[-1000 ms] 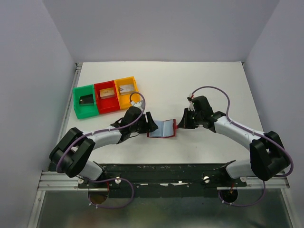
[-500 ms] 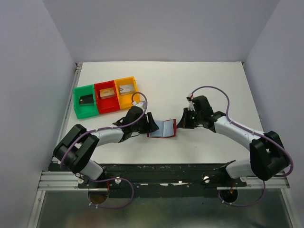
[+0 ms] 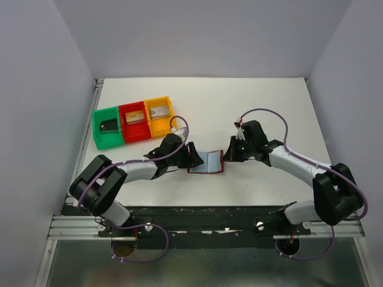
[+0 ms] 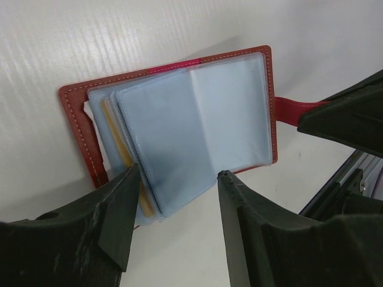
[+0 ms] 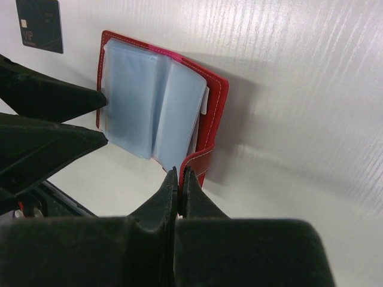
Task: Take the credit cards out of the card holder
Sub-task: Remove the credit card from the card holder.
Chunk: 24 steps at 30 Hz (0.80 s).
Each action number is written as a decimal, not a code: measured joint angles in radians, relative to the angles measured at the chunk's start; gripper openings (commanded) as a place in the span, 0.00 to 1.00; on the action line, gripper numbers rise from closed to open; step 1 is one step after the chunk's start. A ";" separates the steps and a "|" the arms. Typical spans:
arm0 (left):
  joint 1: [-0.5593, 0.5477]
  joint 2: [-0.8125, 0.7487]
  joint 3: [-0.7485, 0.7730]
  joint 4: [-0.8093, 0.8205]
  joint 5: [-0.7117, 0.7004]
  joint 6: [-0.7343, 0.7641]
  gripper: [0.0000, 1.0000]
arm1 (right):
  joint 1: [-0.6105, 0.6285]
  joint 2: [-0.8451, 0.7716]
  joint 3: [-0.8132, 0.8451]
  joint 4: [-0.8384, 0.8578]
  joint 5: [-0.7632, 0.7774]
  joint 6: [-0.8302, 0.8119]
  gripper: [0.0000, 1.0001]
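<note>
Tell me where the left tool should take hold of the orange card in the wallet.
Probably its exposed long edge: the orange card peeks out beneath the blue sleeves on the wallet's half away from the tab, which the right tool grips. Come in low from that side with the open left tool.

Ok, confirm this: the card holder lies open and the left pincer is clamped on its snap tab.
Wrong arm. The right pincer is clamped on the snap tab of the open card holder; the right wrist view shows it. The left pincer stands open.
</note>
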 measured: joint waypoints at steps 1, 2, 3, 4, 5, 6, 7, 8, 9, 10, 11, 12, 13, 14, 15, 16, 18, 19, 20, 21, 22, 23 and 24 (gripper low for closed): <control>-0.002 0.002 0.001 0.005 0.008 0.003 0.61 | 0.000 0.001 0.000 0.000 -0.001 0.000 0.00; -0.005 0.004 0.005 0.008 0.014 0.005 0.61 | 0.000 0.002 0.000 0.000 -0.003 0.000 0.00; -0.008 0.007 0.010 0.010 0.019 0.007 0.61 | 0.000 0.003 0.000 0.000 -0.005 0.000 0.00; -0.011 0.009 0.014 0.010 0.022 0.008 0.61 | 0.000 0.003 0.000 0.000 -0.005 0.000 0.00; -0.012 0.009 0.014 0.014 0.022 0.010 0.61 | 0.000 0.003 0.000 0.000 -0.006 0.000 0.00; -0.013 0.009 0.014 0.014 0.022 0.010 0.61 | 0.000 0.003 0.000 0.000 -0.008 0.000 0.00; -0.013 0.009 0.014 0.013 0.022 0.011 0.61 | 0.000 0.003 0.000 0.000 -0.008 0.000 0.00; -0.013 0.009 0.014 0.013 0.022 0.011 0.61 | 0.000 0.003 0.000 0.001 -0.009 0.000 0.00; -0.013 0.009 0.014 0.014 0.022 0.012 0.61 | 0.000 0.003 0.000 0.001 -0.010 0.000 0.00; -0.014 0.009 0.014 0.015 0.023 0.013 0.61 | 0.000 0.003 0.000 0.001 -0.011 0.000 0.00; -0.014 0.009 0.014 0.016 0.026 0.014 0.61 | 0.000 0.003 0.000 0.001 -0.012 0.000 0.00; -0.014 0.010 0.014 0.017 0.030 0.015 0.61 | 0.000 0.003 0.000 0.001 -0.013 0.000 0.00; -0.014 0.011 0.014 0.019 0.035 0.016 0.61 | 0.000 0.003 0.000 0.001 -0.013 0.000 0.00; -0.014 0.015 0.016 0.021 0.040 0.018 0.61 | 0.000 0.003 0.000 0.001 -0.014 0.000 0.00; -0.015 0.023 0.022 0.021 0.047 0.020 0.61 | 0.000 0.003 0.000 0.001 -0.014 0.000 0.00; -0.018 0.031 0.029 0.022 0.052 0.023 0.61 | 0.000 0.003 0.000 0.001 -0.013 0.000 0.00; -0.026 0.047 0.048 0.023 0.063 0.032 0.61 | 0.000 0.003 0.000 0.001 -0.014 0.000 0.00; -0.032 0.051 0.056 0.022 0.068 0.038 0.61 | 0.000 0.003 0.000 0.001 -0.013 0.000 0.00; -0.037 0.053 0.064 0.021 0.072 0.043 0.61 | -0.001 0.003 0.000 0.001 -0.013 0.000 0.00; -0.044 0.054 0.076 0.022 0.077 0.051 0.61 | -0.002 0.003 0.000 0.001 -0.013 0.000 0.00; -0.048 0.054 0.082 0.023 0.080 0.056 0.61 | -0.002 0.003 0.000 0.001 -0.013 0.000 0.00; -0.053 0.054 0.090 0.023 0.084 0.061 0.61 | -0.003 0.003 0.000 0.001 -0.013 -0.001 0.00; -0.058 0.054 0.097 0.025 0.088 0.068 0.61 | -0.004 0.003 0.000 0.001 -0.013 -0.001 0.01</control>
